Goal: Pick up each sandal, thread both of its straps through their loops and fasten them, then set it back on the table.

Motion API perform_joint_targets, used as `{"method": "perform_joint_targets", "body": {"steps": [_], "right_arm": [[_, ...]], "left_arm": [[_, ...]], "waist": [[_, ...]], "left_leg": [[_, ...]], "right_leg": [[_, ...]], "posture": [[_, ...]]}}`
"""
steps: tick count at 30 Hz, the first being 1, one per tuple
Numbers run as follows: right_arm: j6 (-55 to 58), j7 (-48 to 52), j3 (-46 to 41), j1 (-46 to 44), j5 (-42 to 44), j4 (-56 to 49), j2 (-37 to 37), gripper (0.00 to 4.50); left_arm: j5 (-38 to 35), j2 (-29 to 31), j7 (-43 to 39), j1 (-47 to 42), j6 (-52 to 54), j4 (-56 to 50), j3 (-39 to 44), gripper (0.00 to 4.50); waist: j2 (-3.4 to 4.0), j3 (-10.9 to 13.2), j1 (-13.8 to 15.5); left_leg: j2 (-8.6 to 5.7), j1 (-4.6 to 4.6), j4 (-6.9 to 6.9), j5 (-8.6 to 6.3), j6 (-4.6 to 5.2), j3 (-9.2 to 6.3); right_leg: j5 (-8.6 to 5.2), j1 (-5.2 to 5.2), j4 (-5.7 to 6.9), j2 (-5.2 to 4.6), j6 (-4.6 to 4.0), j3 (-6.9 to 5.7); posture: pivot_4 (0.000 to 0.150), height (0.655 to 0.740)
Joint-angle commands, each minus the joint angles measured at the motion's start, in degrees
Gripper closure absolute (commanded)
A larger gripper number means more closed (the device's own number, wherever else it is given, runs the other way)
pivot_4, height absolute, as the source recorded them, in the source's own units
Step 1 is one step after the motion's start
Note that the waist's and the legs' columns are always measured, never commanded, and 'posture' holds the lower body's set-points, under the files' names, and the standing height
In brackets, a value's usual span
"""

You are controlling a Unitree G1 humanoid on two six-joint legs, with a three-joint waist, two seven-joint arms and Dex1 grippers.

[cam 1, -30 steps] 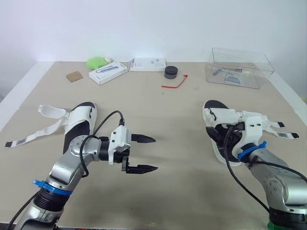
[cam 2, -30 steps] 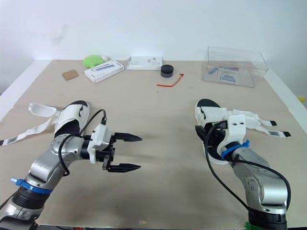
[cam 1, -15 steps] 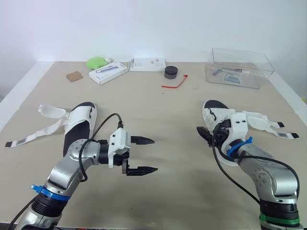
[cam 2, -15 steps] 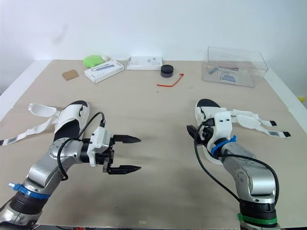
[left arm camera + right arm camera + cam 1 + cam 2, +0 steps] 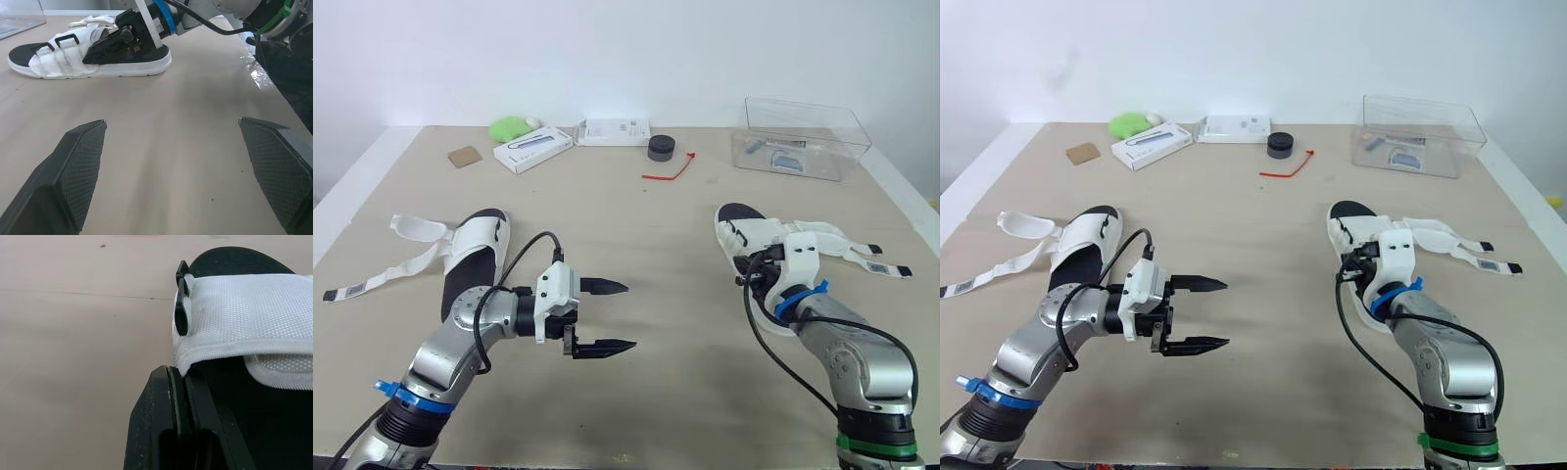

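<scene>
Seen from the head, a tan table (image 5: 646,225) is shown with two white-and-black sandals lying well apart. The left sandal (image 5: 475,257) is laid flat on the robot's left, its straps (image 5: 406,245) unfastened and spread outward over the table. The left gripper (image 5: 629,315) is held just above the table beside that sandal, touching nothing, its fingers spread wide and empty. The right sandal (image 5: 752,235) is placed on the robot's right, its loose strap ends trailing outward. The right gripper (image 5: 747,277) is closed on the strap at its inner side. Along the far edge, a clear box (image 5: 803,137), a red tie (image 5: 668,174), a black puck (image 5: 661,148), two white boxes (image 5: 534,149) and a green object (image 5: 512,126) are lined up.

From the left wrist, two black fingers (image 5: 73,176) are seen wide apart over bare table, with the right sandal beyond.

From the right wrist, the fingers (image 5: 166,431) are shown closed together, the corner of a white woven strap (image 5: 244,318) pinched at their tips, beside black loops (image 5: 181,298).
</scene>
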Motion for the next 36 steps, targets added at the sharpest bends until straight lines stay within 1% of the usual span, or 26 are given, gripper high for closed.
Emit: {"method": "perform_joint_targets", "body": {"steps": [1, 7, 8, 11, 14, 17, 21, 26, 33, 35, 36], "right_arm": [[-4.27, 11.91, 4.67, -1.30, 0.09, -2.55, -6.29, 4.44], [-13.72, 37.79, 13.91, -2.74, 0.57, -5.19, -19.66, 4.44], [-15.76, 41.46, 15.19, -2.73, 0.30, -5.32, -21.19, 4.44], [-20.84, 49.18, 18.29, -2.61, -0.65, -4.74, -23.56, 4.44], [-30.08, 55.61, 22.93, -2.94, -5.81, -2.00, -24.69, 4.44], [-35.12, 57.61, 25.37, -3.47, -8.34, -0.17, -23.49, 4.44], [-36.07, 58.09, 27.31, -3.99, -9.41, 0.62, -21.35, 4.44], [-38.71, 58.91, 28.19, -6.02, -10.71, 3.15, -18.85, 4.44], [-39.53, 60.62, 27.78, -7.74, -11.27, 6.35, -18.01, 4.44], [-39.58, 61.24, 27.40, -7.86, -11.17, 6.88, -18.31, 4.44], [-39.40, 61.61, 27.05, -7.92, -10.83, 7.01, -18.54, 4.14]], "left_arm": [[-1.51, 1.16, -1.01, -0.90, -0.20, -0.25, 2.62, 0.00], [-1.36, 3.29, -4.08, -2.42, -1.65, 2.84, 4.23, 0.00], [-1.13, 3.49, -4.43, -2.74, -2.05, 3.33, 4.25, 0.00], [-1.05, 3.88, -5.35, -3.13, -2.70, 4.02, 4.39, 0.00], [-1.49, 4.50, -6.26, -2.68, -2.55, 3.51, 4.67, 0.00], [-2.30, 5.41, -6.60, -1.62, -1.90, 2.34, 5.37, 0.00], [-3.06, 7.31, -7.37, 0.29, -1.23, 1.70, 6.79, 0.00], [-3.00, 9.83, -8.95, 2.45, -2.16, 2.35, 8.40, 0.00], [-1.98, 9.17, -8.98, 1.90, -2.49, 2.90, 7.13, 0.00], [-1.69, 8.91, -9.05, 1.74, -2.64, 3.12, 6.64, 0.00], [-1.54, 8.77, -9.03, 1.59, -2.69, 3.34, 6.45, 0.00]], "waist": [[0.00, 0.00, -0.10], [0.03, 0.06, -0.28], [0.03, 0.06, -0.29], [-0.10, 0.14, -0.26], [-0.19, 0.19, -0.25], [-0.25, 0.22, -0.28], [-0.31, 0.26, -0.29], [-0.35, 0.28, -0.34], [-0.35, 0.28, -0.33], [-0.35, 0.28, -0.32], [-0.35, 0.28, -0.31]], "left_leg": [[0.01, 0.00, 0.00, 0.00, 0.00, 0.00], [0.04, -0.02, -0.01, -0.01, 0.02, -0.02], [0.05, -0.02, -0.01, -0.01, 0.03, -0.03], [0.06, -0.02, -0.01, -0.02, 0.04, -0.05], [0.04, -0.03, 0.00, -0.02, 0.04, -0.03], [0.02, -0.02, 0.01, -0.02, 0.03, -0.01], [0.07, -0.01, 0.01, -0.02, 0.02, -0.05], [0.24, 0.02, 0.00, -0.01, 0.01, -0.05], [0.27, 0.04, 0.05, 0.03, -0.07, -0.02], [0.27, 0.04, 0.06, 0.04, -0.07, -0.03], [0.27, 0.03, 0.06, 0.04, -0.07, -0.02]], "right_leg": [[0.00, 0.00, 0.00, 0.01, 0.00, -0.01], [-0.04, -0.02, -0.05, 0.05, 0.06, -0.04], [-0.11, -0.02, -0.05, 0.05, 0.18, -0.06], [-0.17, 0.01, -0.08, 0.05, 0.28, -0.08], [-0.15, 0.00, -0.08, 0.00, 0.24, -0.06], [-0.14, 0.00, -0.08, -0.04, 0.24, -0.05], [0.00, 0.00, -0.08, 0.00, 0.00, -0.08], [0.02, -0.01, -0.07, 0.16, -0.07, -0.09], [0.04, 0.00, -0.06, 0.19, -0.04, -0.08], [0.16, 0.01, -0.06, 0.19, -0.23, -0.09], [0.17, 0.01, -0.06, 0.19, -0.26, -0.08]], "posture": [[0.150, 0.7400], [0.150, 0.7400], [0.150, 0.7400], [0.150, 0.7400], [0.150, 0.7400], [0.150, 0.7400], [0.150, 0.7400], [0.150, 0.7400], [0.150, 0.7400], [0.150, 0.7400], [0.150, 0.7400]]}}
